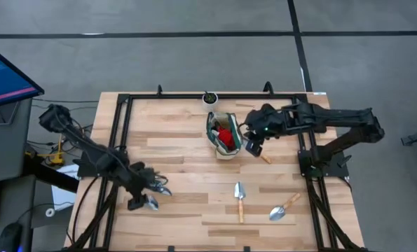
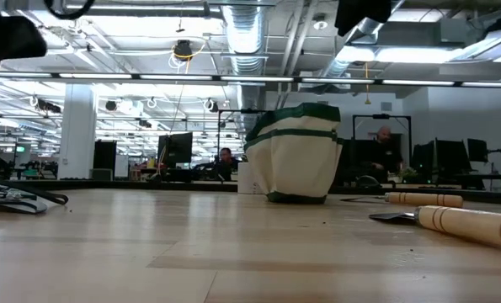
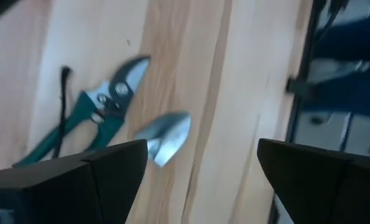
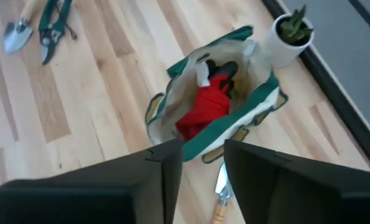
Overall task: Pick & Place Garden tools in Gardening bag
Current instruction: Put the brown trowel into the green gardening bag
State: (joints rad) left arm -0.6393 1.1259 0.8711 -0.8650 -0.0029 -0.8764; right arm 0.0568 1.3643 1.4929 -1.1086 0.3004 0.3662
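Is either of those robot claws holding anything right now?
No. The left gripper is open above the pruning shears; the right gripper, open, hangs by the gardening bag.

Wood-plank tabletop (image 4: 79, 112) across most of the frame. Centre: cream gardening bag (image 4: 253, 109) with green trim, mouth open, a red-and-black glove (image 4: 203, 109) inside. Upper right, just beside the bag: small white pot (image 4: 284, 43) with a green plant (image 4: 295, 23). Upper left: green-handled pruning shears (image 4: 53, 28) lying just beside a trowel (image 4: 17, 34) with a silver blade. Bottom centre: right hand (image 4: 203, 168), dark fingers (image 4: 166, 162) slightly apart, hanging over the bag's near edge. Between the fingers, below the bag: a second trowel (image 4: 221, 194), silver blade and wooden handle, flat on the wood.
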